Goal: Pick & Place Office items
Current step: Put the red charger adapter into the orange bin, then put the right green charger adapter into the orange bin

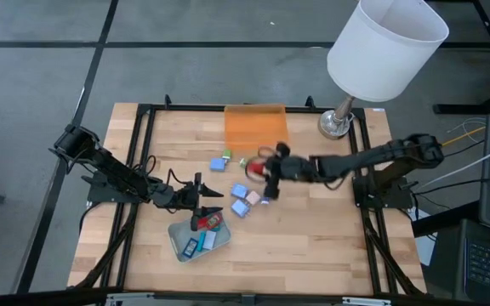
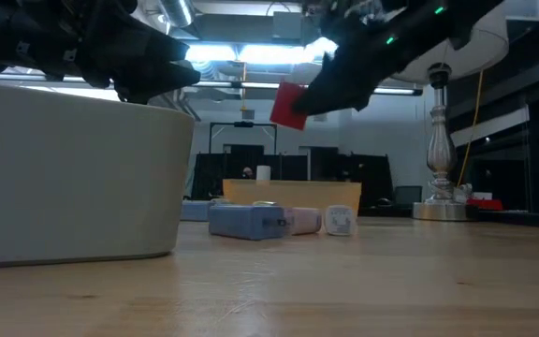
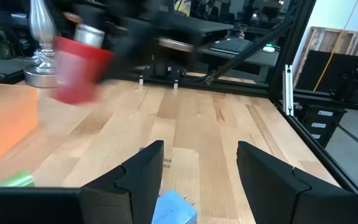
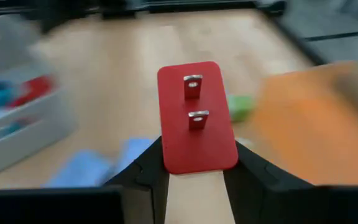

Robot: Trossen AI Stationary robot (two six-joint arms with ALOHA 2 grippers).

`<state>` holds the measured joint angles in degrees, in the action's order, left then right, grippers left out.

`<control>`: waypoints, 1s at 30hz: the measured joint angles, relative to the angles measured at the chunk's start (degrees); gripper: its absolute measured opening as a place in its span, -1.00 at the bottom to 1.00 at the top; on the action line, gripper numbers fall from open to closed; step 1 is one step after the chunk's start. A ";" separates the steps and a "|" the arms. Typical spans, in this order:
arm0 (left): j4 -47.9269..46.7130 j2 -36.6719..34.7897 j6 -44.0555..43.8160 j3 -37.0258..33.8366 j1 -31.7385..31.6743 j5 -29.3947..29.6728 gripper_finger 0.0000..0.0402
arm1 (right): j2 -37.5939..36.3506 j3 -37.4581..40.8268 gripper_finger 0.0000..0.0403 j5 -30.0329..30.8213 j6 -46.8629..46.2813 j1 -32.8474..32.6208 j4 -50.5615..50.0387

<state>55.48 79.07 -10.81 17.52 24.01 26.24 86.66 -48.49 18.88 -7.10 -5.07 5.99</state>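
Right gripper (image 1: 268,176) aloft mid-table, fingers clamped; left gripper (image 1: 208,206) near front-left, fingers apparently parted.

Grey floor (image 1: 41,76); white-shaded lamp (image 1: 384,47) (silver base).

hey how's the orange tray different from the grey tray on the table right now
The orange tray is translucent with square corners; the grey tray is opaque, pale and rounded. The orange one sits at the far edge by the lamp base; the grey one sits near the front, under the left pincer. The grey tray already holds items; the orange one looks empty. Both rest flat on the wood.
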 joint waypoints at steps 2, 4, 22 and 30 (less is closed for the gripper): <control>0.00 0.00 0.00 0.00 0.00 0.00 -0.01 | 0.11 0.00 -0.41 -0.27 1.91 4.25 0.68; 0.00 0.00 -0.04 0.00 0.00 0.00 -0.01 | 0.63 0.00 -0.41 -0.26 3.46 8.41 1.13; 0.04 0.00 -0.47 0.00 0.00 0.02 -0.01 | 7.88 0.00 -0.26 -14.72 0.04 33.43 7.31; 0.02 0.00 -0.65 0.00 0.00 0.02 -0.01 | 8.23 0.00 0.49 -13.32 -0.43 33.43 9.86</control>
<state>55.51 79.07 -11.46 17.52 24.01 26.26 94.89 -48.49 5.56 -7.53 28.36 15.84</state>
